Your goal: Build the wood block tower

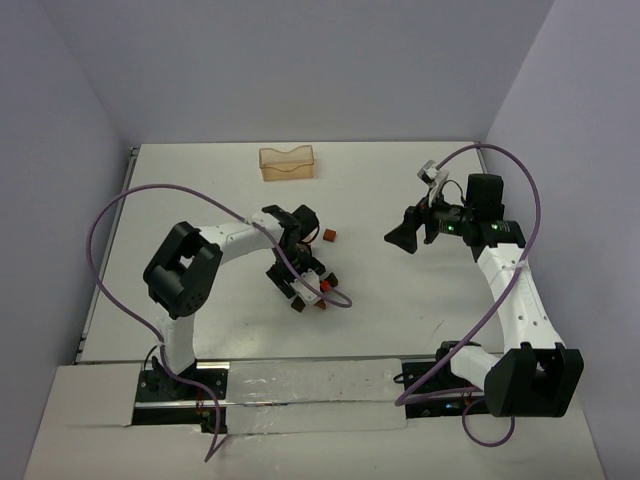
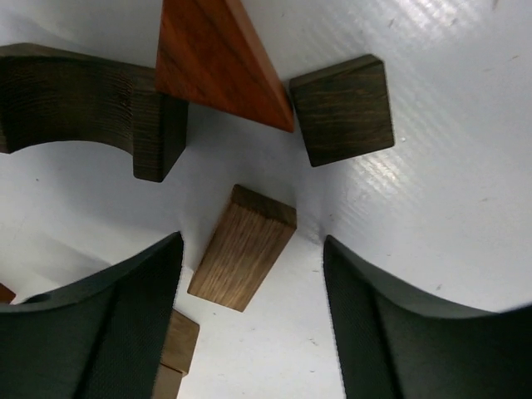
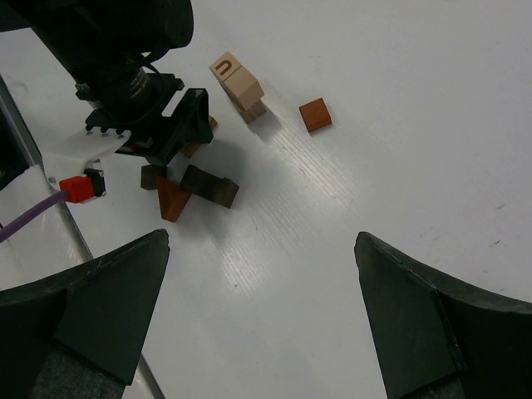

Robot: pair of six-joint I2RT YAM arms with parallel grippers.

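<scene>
In the left wrist view a tan cuboid (image 2: 243, 247) lies flat on the table. My left gripper (image 2: 253, 278) is open around its near end, with white table showing between the block and the right finger (image 2: 391, 332). Beyond it lie a reddish-brown wedge (image 2: 220, 58), a dark brown square block (image 2: 342, 110) and a dark arch-shaped block (image 2: 83, 100). From above, my left gripper (image 1: 300, 288) hides most of this cluster. A reddish cube (image 1: 327, 235) sits apart to the right. My right gripper (image 1: 405, 237) hangs open above bare table, nothing in it (image 3: 259, 249).
A pale orange translucent tray (image 1: 287, 163) stands at the back of the table. Two stacked tan blocks (image 3: 238, 83), one marked with a U, lie just beyond the left gripper. A purple cable (image 1: 335, 300) loops beside the cluster.
</scene>
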